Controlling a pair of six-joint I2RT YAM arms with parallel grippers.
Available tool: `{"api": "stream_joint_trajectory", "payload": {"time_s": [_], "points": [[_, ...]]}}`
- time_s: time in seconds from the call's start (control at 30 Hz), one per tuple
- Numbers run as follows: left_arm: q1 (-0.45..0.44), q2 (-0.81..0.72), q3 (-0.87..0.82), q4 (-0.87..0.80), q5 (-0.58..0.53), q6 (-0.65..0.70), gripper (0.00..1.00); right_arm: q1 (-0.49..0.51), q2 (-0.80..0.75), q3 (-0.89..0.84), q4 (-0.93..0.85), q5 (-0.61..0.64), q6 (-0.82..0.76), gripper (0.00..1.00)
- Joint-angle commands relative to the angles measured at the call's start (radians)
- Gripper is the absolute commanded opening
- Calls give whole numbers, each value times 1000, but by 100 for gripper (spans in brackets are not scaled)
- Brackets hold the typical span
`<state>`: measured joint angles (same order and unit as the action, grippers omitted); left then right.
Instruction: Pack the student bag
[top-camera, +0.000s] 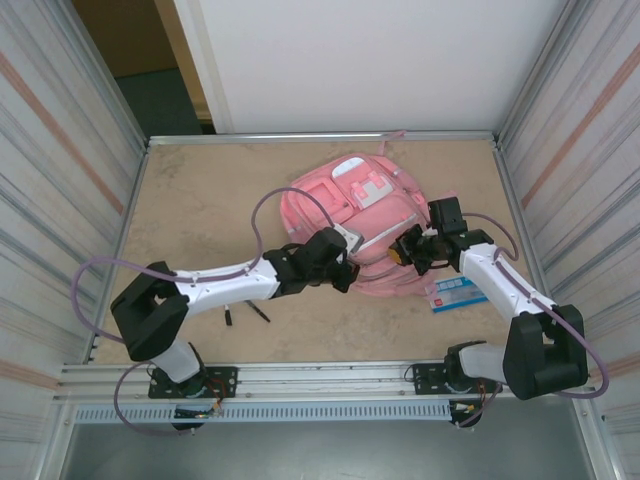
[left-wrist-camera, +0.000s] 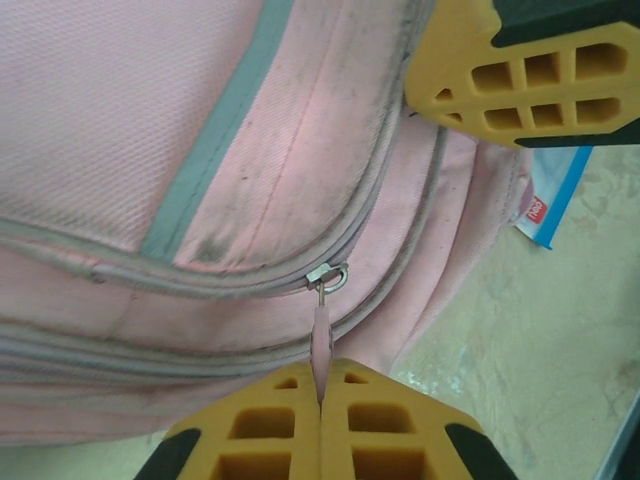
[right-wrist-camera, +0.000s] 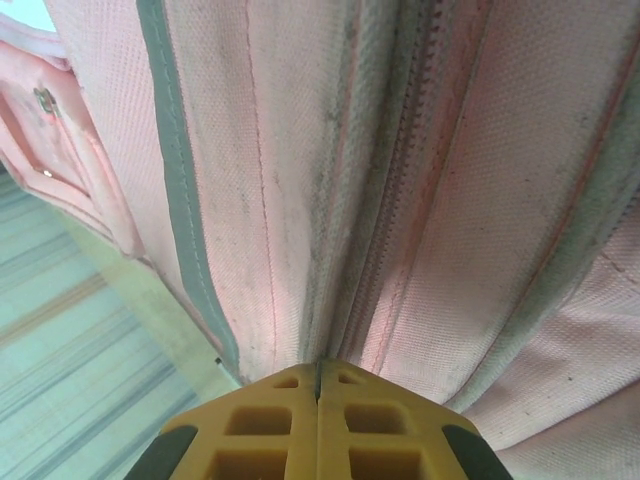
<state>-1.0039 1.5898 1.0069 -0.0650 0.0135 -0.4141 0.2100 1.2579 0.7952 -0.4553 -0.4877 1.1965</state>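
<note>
The left hand (left-wrist-camera: 320, 385) is closed on the thin pink zip pull (left-wrist-camera: 322, 335), which runs straight out from its fingertips to the metal slider (left-wrist-camera: 328, 277) just ahead of it. The right hand (right-wrist-camera: 318, 380) is pressed together too, and appears to pinch a fold of fabric beside a zip track. Both hands grip the near edge of the student bag (top-camera: 350, 215), which lies flat on the counter (top-camera: 200, 200) and stretches away from them toward the far wall.

The zip line on either side of the slider looks closed, so I judge the compartment not yet opened. Packing seems barely begun: one hand braces the fabric while the other is set to draw the slider along. A blue-and-white packet (top-camera: 457, 293) lies outside the bag, just behind the right hand beside its arm. A few thin dark sticks (top-camera: 245, 315), too small to identify, lie behind the left hand. By my reading these are left to go in, and then the bag must be zipped shut.
</note>
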Motion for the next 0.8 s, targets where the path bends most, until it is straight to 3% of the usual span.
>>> {"api": "stream_joint_trajectory", "payload": {"time_s": [0.0, 0.03, 0.07, 0.1, 0.2, 0.37, 0.43, 0.5, 0.63, 0.77], "points": [[0, -62, -24, -33, -83, 54, 0, -14, 12, 12, 20, -21, -9, 0], [-1, -53, -19, -38, -92, 66, 0, -16, 10, 10, 15, -18, -8, 8], [1, -44, -11, -50, -100, 65, 0, -15, 5, 12, 4, -10, 1, 36], [-1, -31, -2, -54, -88, 67, 0, -12, 1, 12, -9, 2, 14, 55], [-6, -9, 7, -7, -13, 54, 0, 37, -11, 3, -23, 57, 66, 64], [-54, 3, 8, 84, 11, 58, 0, 129, 49, 25, 38, 99, 91, 58], [-73, 13, 19, 85, -8, 67, 0, 140, 80, 31, 78, 79, 102, 44], [-76, 18, 24, 55, -51, 50, 0, 141, 92, 27, 105, 74, 117, 22], [-74, -2, 8, -23, -172, 82, 0, 161, 55, 42, 64, 138, 90, 0], [-15, -41, -44, -81, -274, 88, 0, 161, 22, 50, 38, 119, 86, 0]]}}
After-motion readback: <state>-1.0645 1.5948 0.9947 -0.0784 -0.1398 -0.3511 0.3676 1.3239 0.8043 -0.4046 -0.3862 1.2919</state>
